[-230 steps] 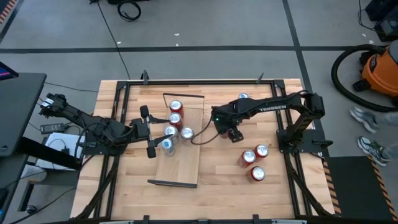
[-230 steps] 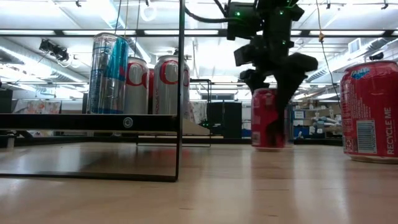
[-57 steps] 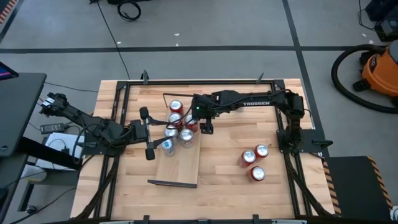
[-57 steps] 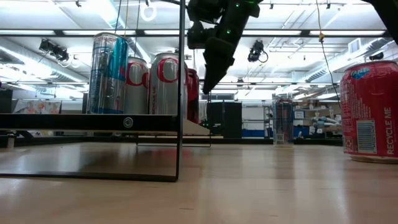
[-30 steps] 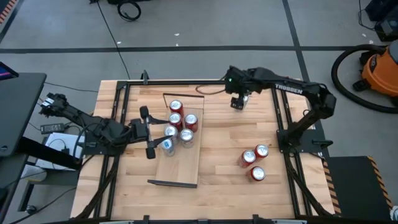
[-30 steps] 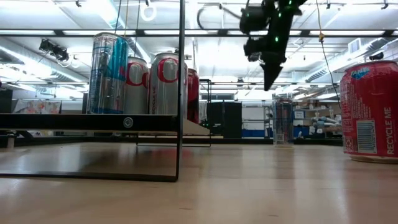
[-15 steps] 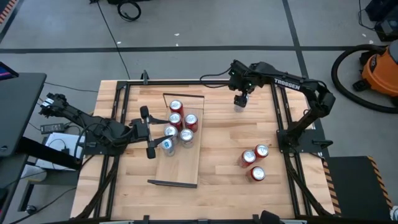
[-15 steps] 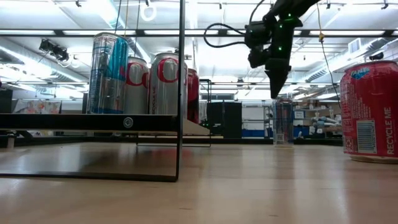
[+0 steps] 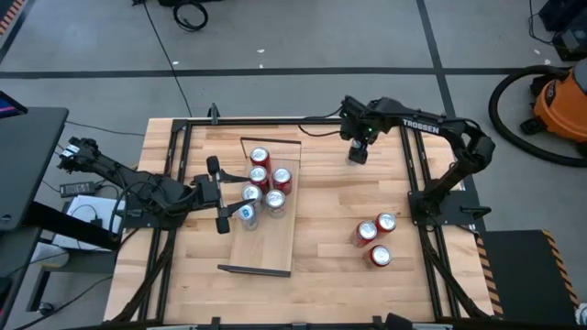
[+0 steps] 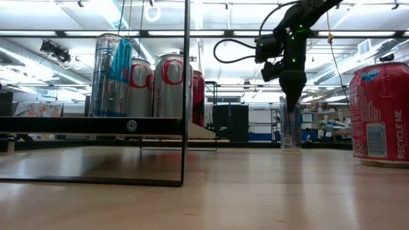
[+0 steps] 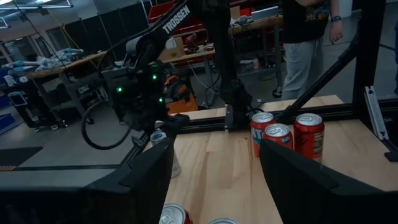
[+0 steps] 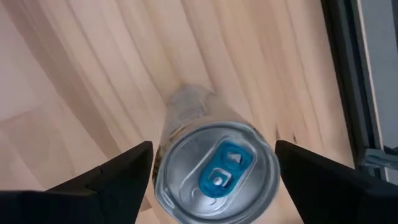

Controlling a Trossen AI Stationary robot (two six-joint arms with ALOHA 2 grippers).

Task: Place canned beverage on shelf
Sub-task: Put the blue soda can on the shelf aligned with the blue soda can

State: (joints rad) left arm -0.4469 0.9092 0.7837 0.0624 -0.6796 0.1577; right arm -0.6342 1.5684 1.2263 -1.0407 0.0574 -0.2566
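A light plank bench (image 9: 321, 229) with a black frame is seen from above on a grey floor crossed by dark lines. An orange vacuum (image 9: 559, 101) stands at the 3 o'clock edge of the high view. In the low view a workshop with ceiling strip lights is seen behind the bench. A person (image 11: 308, 37) is visible beyond the bench in the left wrist view.

The left gripper (image 9: 220, 194) rests at the 9 o'clock side of the shelf (image 9: 266, 240), fingers spread apart and empty.

The shelf is laid with its long axis running from 12 to 6 o'clock in the high view. Six cans (image 9: 261, 183) are counted upright on its 12 o'clock half, crowded together; its 6 o'clock half is bare.

One silver can (image 12: 214, 165) with a blue tab stands upright on the bench near the 12 o'clock rail, well apart from the shelf at its 2 o'clock side. The right gripper (image 9: 357, 152) is positioned directly above this can, pointing downward. Its fingers (image 12: 99, 180) are spread apart on either side of the can top without closing on it.

Three red cans (image 9: 374, 238) stand upright in a cluster toward the 4 o'clock part of the bench, beside the right arm's base.
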